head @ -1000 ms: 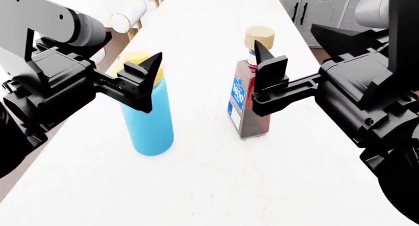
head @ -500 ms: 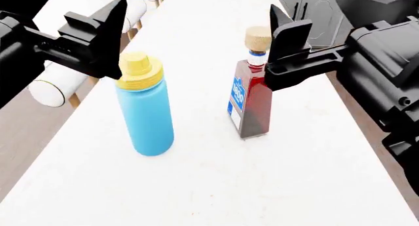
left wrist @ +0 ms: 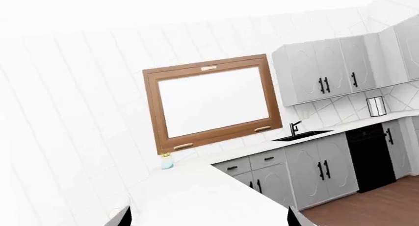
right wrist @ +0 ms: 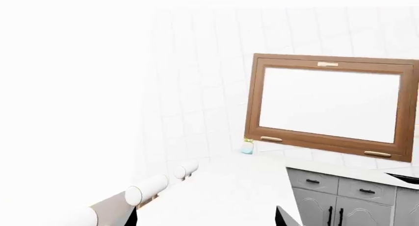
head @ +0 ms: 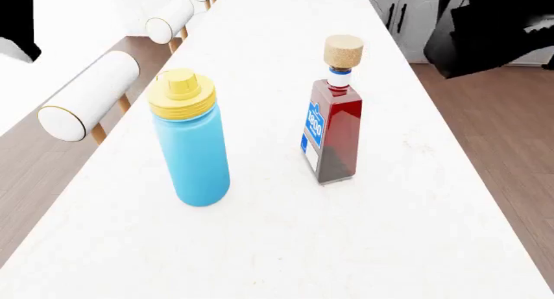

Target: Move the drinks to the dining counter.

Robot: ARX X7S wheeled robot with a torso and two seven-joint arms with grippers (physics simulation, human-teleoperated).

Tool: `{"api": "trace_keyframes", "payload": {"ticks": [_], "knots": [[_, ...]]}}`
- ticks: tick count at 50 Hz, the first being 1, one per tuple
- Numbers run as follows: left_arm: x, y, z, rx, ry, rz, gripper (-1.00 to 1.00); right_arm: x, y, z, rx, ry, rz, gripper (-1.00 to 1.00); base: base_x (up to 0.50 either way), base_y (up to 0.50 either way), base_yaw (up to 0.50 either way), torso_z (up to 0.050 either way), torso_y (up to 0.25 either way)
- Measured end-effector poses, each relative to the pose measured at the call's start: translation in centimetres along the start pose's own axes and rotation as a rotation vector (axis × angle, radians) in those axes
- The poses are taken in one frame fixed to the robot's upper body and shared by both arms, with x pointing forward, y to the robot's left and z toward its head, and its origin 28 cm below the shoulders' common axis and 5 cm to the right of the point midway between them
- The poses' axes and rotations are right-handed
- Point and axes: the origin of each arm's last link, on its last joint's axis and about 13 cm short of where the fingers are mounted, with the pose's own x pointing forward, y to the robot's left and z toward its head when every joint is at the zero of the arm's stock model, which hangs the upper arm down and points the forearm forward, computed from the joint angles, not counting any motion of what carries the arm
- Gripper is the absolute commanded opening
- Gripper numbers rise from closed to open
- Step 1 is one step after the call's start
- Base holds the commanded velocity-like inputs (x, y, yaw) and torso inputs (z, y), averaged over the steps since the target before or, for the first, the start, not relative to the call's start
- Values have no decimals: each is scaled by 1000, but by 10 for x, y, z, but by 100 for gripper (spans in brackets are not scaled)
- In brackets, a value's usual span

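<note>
Two drinks stand upright on the dining counter [head: 286, 247], a long plain white top. One is a light-blue flask [head: 194, 150] with a yellow lid. To its right stands a square dark-brown bottle [head: 333, 133] with a cork and a blue label. Nothing touches either of them. Only dark parts of my arms show at the head view's top corners. In the left wrist view my left gripper [left wrist: 208, 220] is open, its tips far apart over the white top [left wrist: 196, 196]. My right gripper [right wrist: 207, 220] is open too, above the counter [right wrist: 222, 187].
Stools with white cylindrical backs [head: 91, 95] line the counter's left side. Grey cabinets [head: 407, 13] and wooden floor [head: 510, 137] lie to the right. Far off are a brown-framed window [left wrist: 209, 101], a sink [left wrist: 301, 134] and a black appliance [left wrist: 370, 155].
Both arms have risen and drawn away from the bottles, leaving the head view almost entirely. The flask and the brown bottle stay where they stood.
</note>
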Motion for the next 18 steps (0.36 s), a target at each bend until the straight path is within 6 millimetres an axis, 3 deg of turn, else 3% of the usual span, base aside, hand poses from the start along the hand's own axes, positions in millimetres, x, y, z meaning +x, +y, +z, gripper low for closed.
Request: {"api": "trace_keyframes", "payload": {"ticks": [18], "knots": [[-40, -13, 57, 69, -109, 19, 100, -35, 5, 47, -26, -130, -6, 100, 0, 0, 0, 0, 0]]}}
